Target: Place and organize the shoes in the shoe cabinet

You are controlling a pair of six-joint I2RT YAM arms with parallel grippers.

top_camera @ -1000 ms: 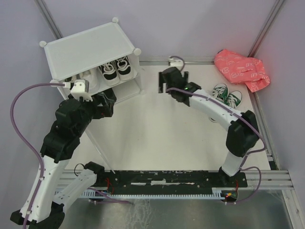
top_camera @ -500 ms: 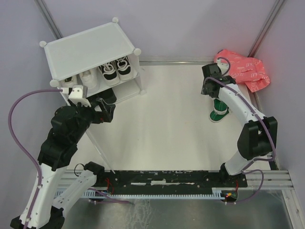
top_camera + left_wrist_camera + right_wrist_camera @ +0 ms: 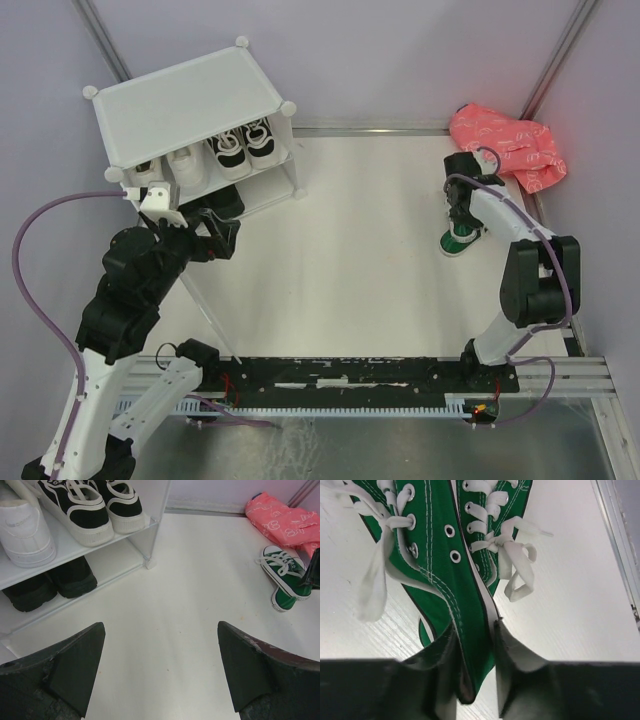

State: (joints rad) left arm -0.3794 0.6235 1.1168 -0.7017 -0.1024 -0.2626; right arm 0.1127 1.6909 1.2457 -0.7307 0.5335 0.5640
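Bare table (image 3: 370,240) lies open between the shoe cabinet (image 3: 185,100) and the green sneakers (image 3: 458,241).

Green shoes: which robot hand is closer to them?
Right. The right gripper pinches one green shoe; the left gripper hangs open by the shoe cabinet, far away.

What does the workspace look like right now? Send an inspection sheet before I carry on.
Surface: white table, no spills seen.
Job's things: shoe cabinet holds white sneakers and black sneakers on top shelf, plain black shoes below; green sneakers on table, right.
Clutter: pink bag, far right corner.
Grippers: left gripper open, empty; right gripper closed on one green sneaker's heel canvas.
Cables: purple cable loops off each arm.
Surroundings: pale walls, metal frame posts.
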